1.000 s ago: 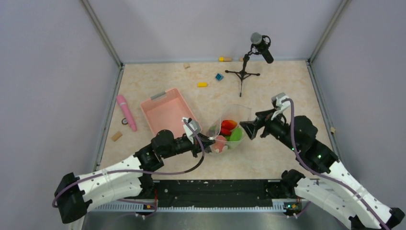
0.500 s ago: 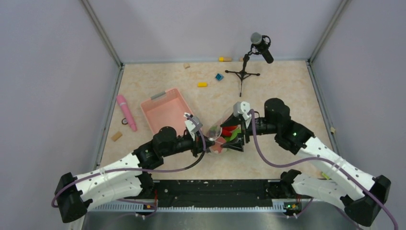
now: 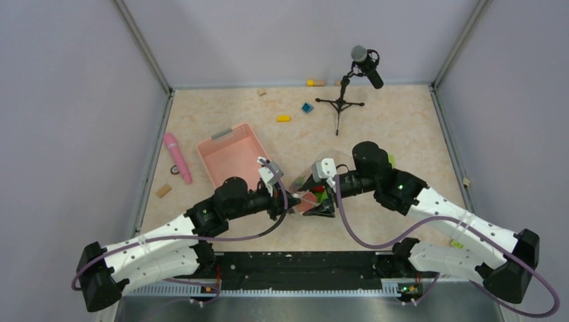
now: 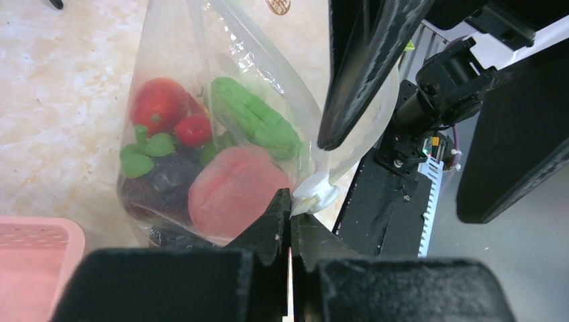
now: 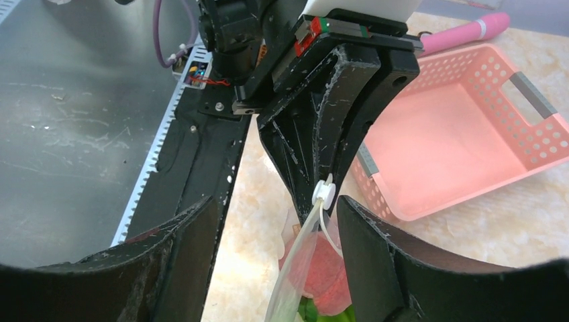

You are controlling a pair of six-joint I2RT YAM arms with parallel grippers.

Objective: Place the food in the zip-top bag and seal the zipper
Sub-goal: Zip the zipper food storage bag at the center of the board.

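The zip-top bag [image 3: 314,182] hangs in mid-table, clear and floppy. Through its wall I see the food: a pink piece [image 4: 235,191], a green cucumber [image 4: 258,121] and red fruit [image 4: 158,104]. My left gripper [image 4: 290,203] is shut on the bag's corner just below the white slider [image 4: 315,194]. My right gripper [image 5: 275,208] is open and straddles the zipper [image 5: 298,261] right next to the slider [image 5: 324,191], with neither finger touching the strip. From the slider the zipper's two strips part, so the mouth gapes. In the top view the two grippers meet at the bag's near corner [image 3: 315,201].
A pink basket [image 3: 231,157] lies just left of the bag, with a pink stick [image 3: 177,156] beyond it. A microphone stand [image 3: 341,102] rises at the back. A yellow block [image 3: 283,119] and a blue block [image 3: 307,107] lie near it. The black base rail [image 3: 302,265] runs along the near edge.
My right arm has swung in from the right of the bag, and its jaws now sit over the zipper edge, narrower than before. The left gripper has kept its hold and place.
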